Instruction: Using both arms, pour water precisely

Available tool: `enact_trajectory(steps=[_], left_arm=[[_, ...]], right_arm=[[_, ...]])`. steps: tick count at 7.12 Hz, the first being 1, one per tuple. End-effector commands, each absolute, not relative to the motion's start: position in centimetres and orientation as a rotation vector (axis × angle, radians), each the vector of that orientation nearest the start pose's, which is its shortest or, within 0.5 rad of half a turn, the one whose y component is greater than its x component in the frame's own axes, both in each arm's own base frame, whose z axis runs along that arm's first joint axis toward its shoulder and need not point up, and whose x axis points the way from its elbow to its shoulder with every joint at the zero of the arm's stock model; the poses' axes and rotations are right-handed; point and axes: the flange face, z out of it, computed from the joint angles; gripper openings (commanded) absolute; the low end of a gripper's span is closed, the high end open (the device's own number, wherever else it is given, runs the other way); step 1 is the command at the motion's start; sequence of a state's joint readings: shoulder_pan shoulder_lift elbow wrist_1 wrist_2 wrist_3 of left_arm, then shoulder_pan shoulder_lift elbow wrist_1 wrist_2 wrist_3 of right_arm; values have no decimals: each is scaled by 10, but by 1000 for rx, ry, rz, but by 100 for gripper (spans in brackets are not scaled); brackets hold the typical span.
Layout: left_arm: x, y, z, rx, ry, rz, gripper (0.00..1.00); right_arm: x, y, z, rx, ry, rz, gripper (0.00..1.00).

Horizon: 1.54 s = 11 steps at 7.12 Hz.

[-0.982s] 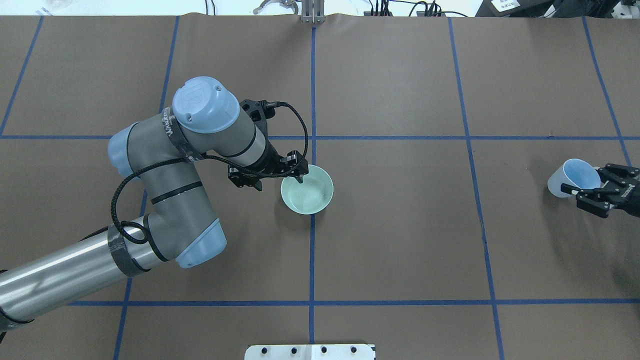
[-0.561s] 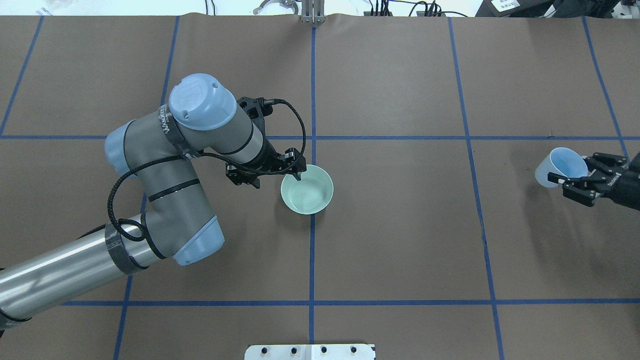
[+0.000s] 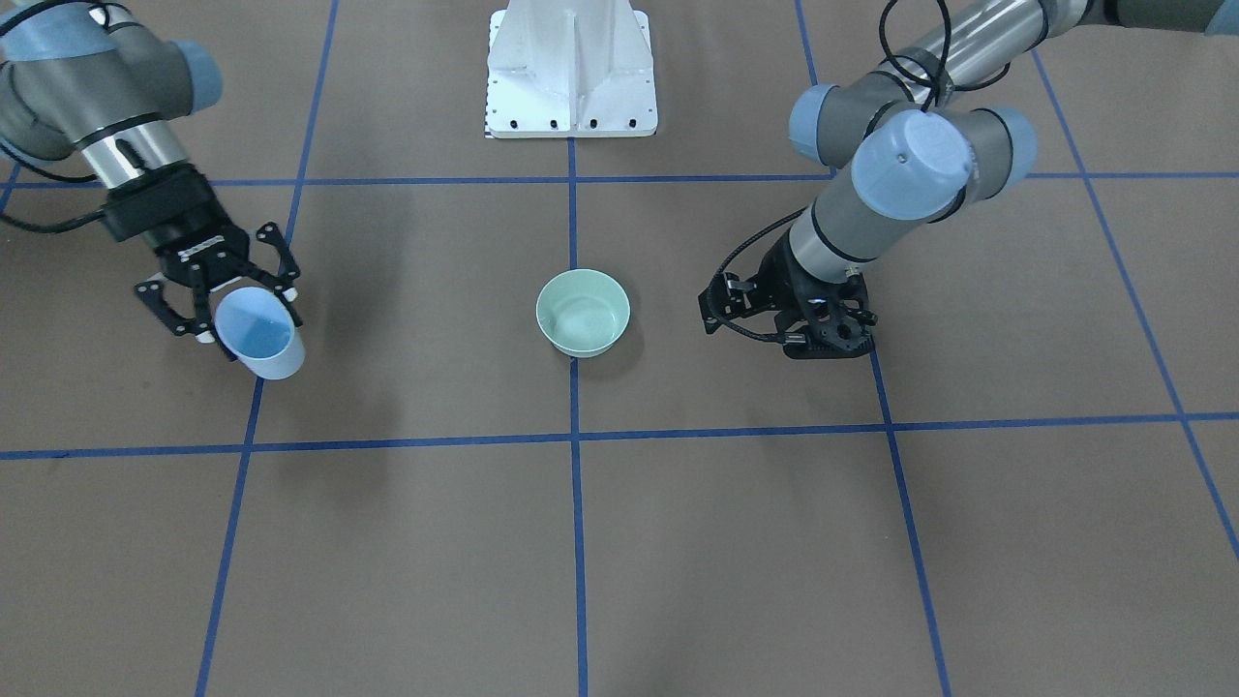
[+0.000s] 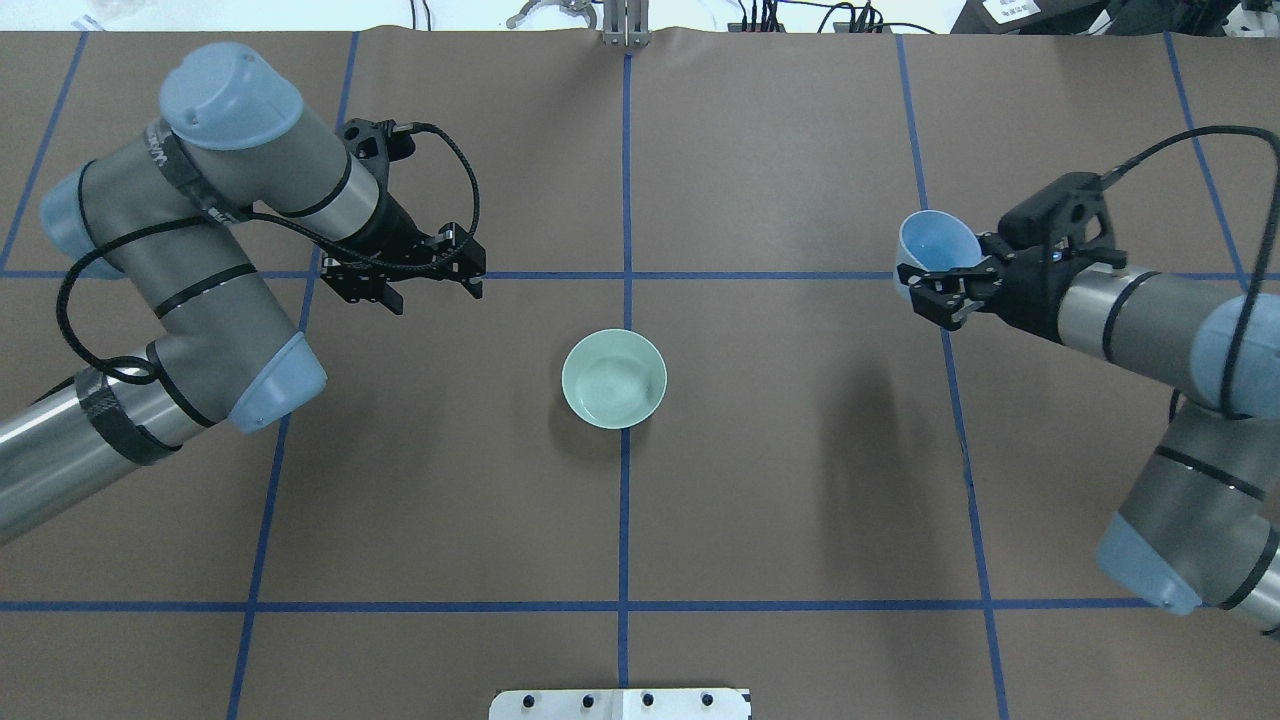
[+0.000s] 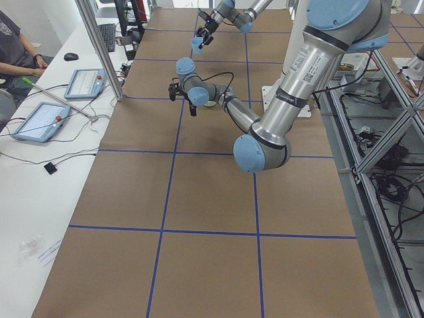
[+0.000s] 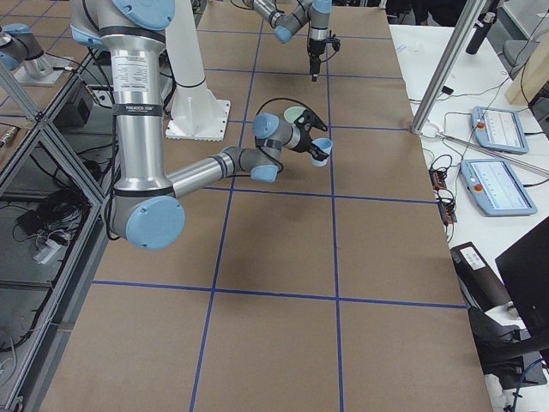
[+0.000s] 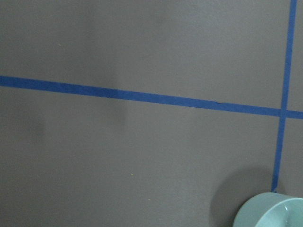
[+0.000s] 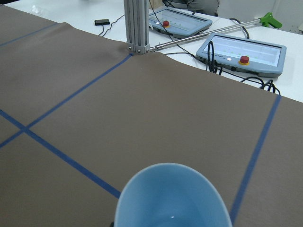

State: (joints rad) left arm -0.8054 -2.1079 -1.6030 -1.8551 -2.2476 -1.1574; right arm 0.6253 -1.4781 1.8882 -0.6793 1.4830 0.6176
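Note:
A pale green bowl (image 4: 614, 379) stands on the brown table on a blue tape line; it also shows in the front view (image 3: 583, 312) and in the left wrist view's lower right corner (image 7: 270, 213). Faint whitish glints lie inside it. My left gripper (image 4: 437, 295) hangs open and empty, left of the bowl and farther back, well apart from it (image 3: 823, 347). My right gripper (image 4: 925, 290) is shut on a light blue cup (image 4: 930, 245), held tilted above the table far right of the bowl (image 3: 259, 339). The right wrist view looks into the cup (image 8: 173, 198); I see no water in it.
The white bolted pedestal (image 3: 571, 68) stands at the robot's edge of the table. At the far edge stand an aluminium post (image 8: 137, 28) and two operator pendants (image 8: 246, 47). Blue tape lines (image 4: 624, 500) grid the brown paper.
My left gripper has left the bowl's rim and moved left and farther back. My right arm has carried the cup inward from the right edge and farther back.

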Motion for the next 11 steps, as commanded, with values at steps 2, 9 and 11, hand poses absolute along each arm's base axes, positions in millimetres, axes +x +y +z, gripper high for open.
enact_trajectory(steps=[2,9,11], left_arm=[[361,-551,349,-22,1002,-10,100],[344,-558,361,-14,997,0,100],[343,-558,360,-13,999,0,100]], right_arm=[[-469,-353,194,852,-623,-370,33],[-590,-364,148,656,-355,-545,33],[-595,-364,144,599,-243,-640,33]])
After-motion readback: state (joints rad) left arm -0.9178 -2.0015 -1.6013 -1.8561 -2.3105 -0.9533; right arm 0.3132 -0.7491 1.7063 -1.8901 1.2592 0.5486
